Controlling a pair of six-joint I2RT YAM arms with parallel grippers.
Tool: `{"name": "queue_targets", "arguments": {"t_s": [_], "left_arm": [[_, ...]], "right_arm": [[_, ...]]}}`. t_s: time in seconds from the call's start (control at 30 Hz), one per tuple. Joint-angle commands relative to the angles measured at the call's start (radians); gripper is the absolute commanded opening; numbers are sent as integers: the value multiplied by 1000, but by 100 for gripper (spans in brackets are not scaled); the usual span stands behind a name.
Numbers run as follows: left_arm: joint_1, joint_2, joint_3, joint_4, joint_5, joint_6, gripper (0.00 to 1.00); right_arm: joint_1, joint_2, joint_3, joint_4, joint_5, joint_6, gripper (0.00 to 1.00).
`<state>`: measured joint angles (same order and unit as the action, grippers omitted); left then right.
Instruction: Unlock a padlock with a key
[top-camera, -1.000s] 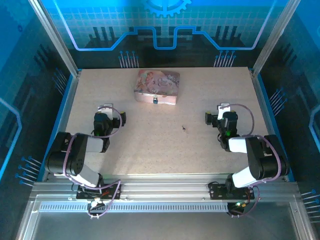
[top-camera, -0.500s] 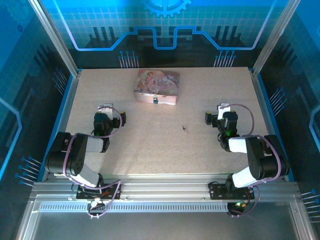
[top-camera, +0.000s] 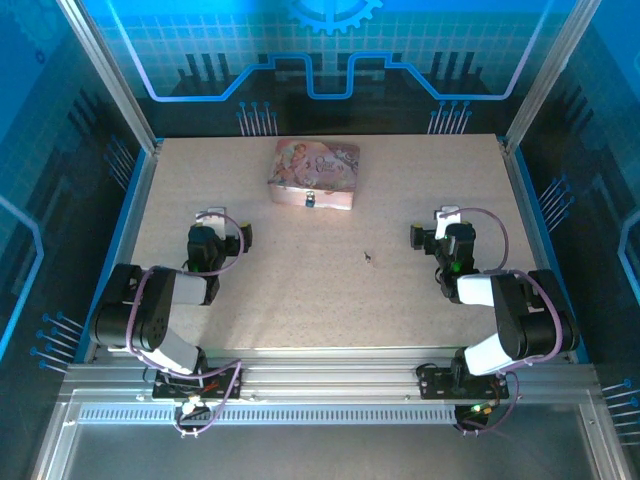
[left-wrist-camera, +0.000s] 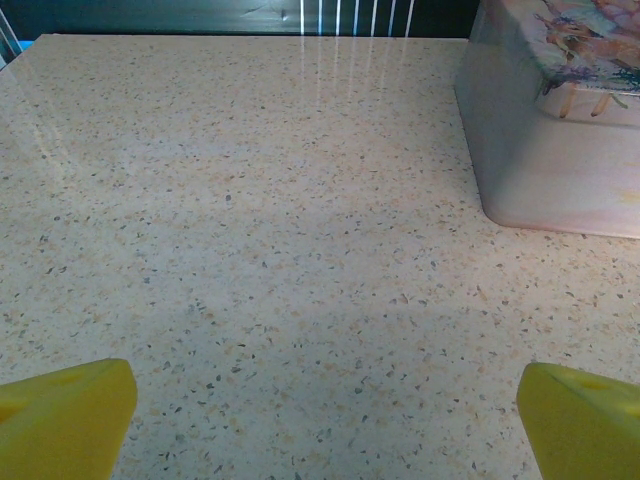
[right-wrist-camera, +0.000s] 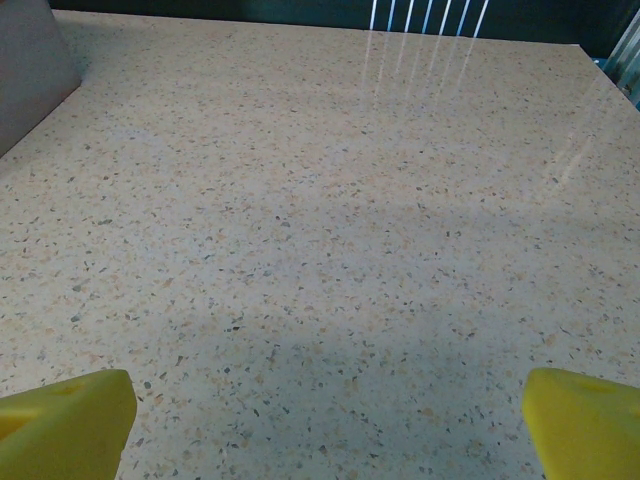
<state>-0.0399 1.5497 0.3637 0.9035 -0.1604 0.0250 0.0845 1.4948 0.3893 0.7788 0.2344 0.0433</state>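
- The key lies loose on the speckled worktop, toward the middle and slightly nearer the bases than the right end effector. That arm is plainly the nearer one.
- The key is a mere speck from above, so its long axis can't be read with any confidence.
- The padlock hangs on the near face of the pink tin, closer to the left end effector.
- Both end effectors are spread wide, grasping nothing.
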Motion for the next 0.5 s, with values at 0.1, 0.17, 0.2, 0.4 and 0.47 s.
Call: {"name": "queue_targets", "arguments": {"t_s": [0.1,0.17,0.2,0.4,0.47], "left_arm": [[9,1,13,29,5,-19,99],[8,2,14,29,5,-19,99],[9,3,15,27,7,-19,99],[30,-7,25,3,55,-27,99],[30,-33,37,-40,47,-31,99]], "right_arm": [[10,9,23,14,11,-11,100],[9,8,22,14,11,-11,100],[10,8,22,14,12,-11,100],[9,5,24,11,4,-14,100],[10,-25,49,-50,-19,-24,100]]}}
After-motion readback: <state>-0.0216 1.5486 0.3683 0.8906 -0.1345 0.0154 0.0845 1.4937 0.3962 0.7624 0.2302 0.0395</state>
